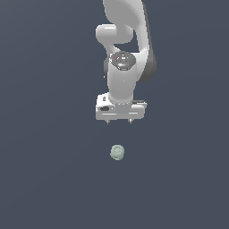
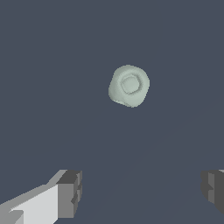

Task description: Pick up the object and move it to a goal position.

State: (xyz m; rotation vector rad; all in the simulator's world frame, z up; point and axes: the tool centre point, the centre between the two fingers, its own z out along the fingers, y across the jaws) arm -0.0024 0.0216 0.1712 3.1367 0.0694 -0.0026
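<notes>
The object [image 1: 117, 152] is a small pale sage-green lumpy disc with a raised ring on its face, lying on the dark grey floor. In the wrist view the object [image 2: 129, 85] lies apart from the fingers, beyond them. My white gripper [image 1: 119, 121] hangs above the floor, set back from the object, with its two short dark fingertips spread wide apart. It is open and holds nothing. In the wrist view one grey finger pad [image 2: 70, 193] and the other [image 2: 213, 190] stand far apart with bare floor between them.
The flat dark grey floor [image 1: 49, 170] fills both views. The white arm [image 1: 123, 49] rises behind the gripper at the top of the exterior view. No goal marker shows.
</notes>
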